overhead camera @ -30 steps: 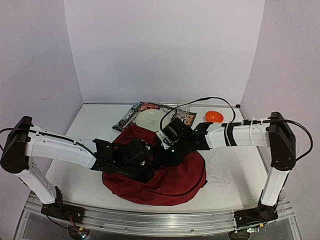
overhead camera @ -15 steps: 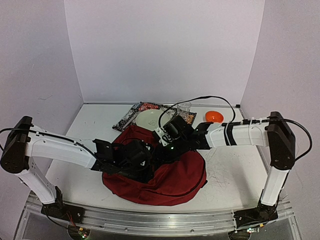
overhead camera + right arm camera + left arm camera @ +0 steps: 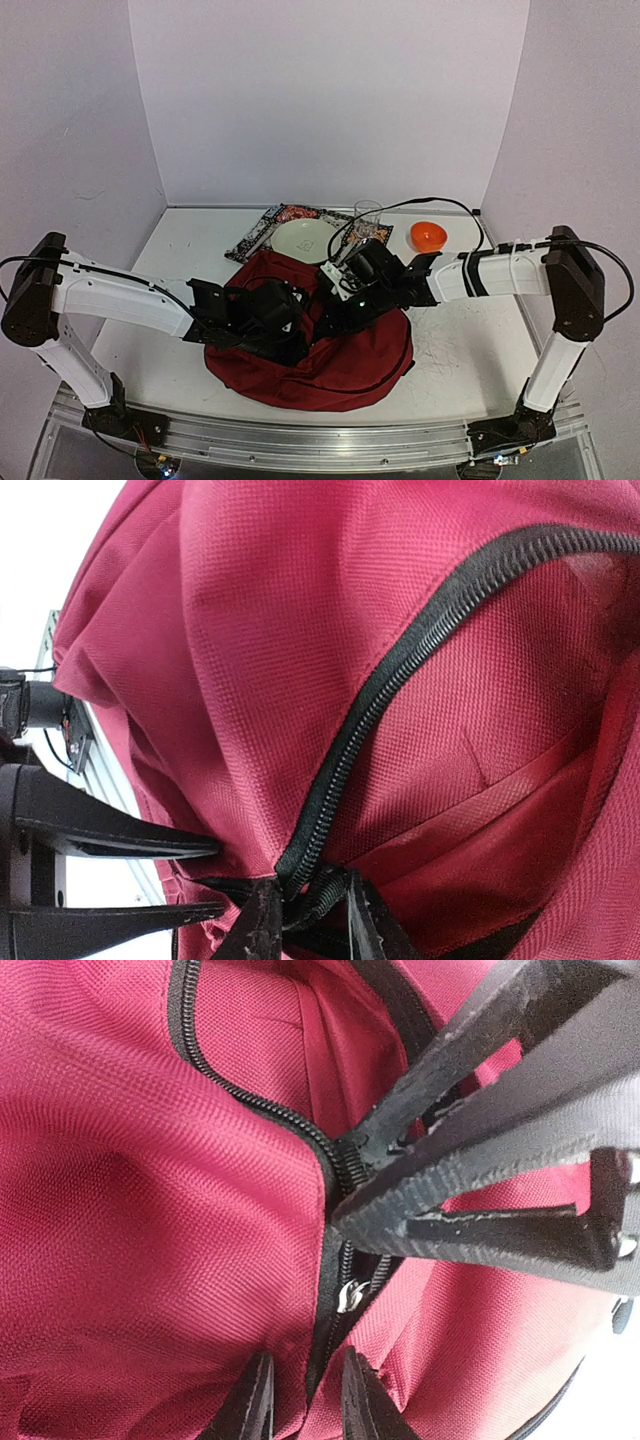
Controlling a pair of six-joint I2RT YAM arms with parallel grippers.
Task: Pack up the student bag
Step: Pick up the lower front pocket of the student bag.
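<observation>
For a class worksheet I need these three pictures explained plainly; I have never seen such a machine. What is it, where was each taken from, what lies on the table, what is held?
Two robot arms are bolted to a table, each ending in a two-finger gripper. The wide picture looks down from above and behind; the two close-ups come from cameras on the wrists. On the table lies a dark-red student bag, behind it a plate, a glass, an orange bowl and a patterned flat item. The left gripper and the right gripper each pinch the bag at its zipper.
</observation>
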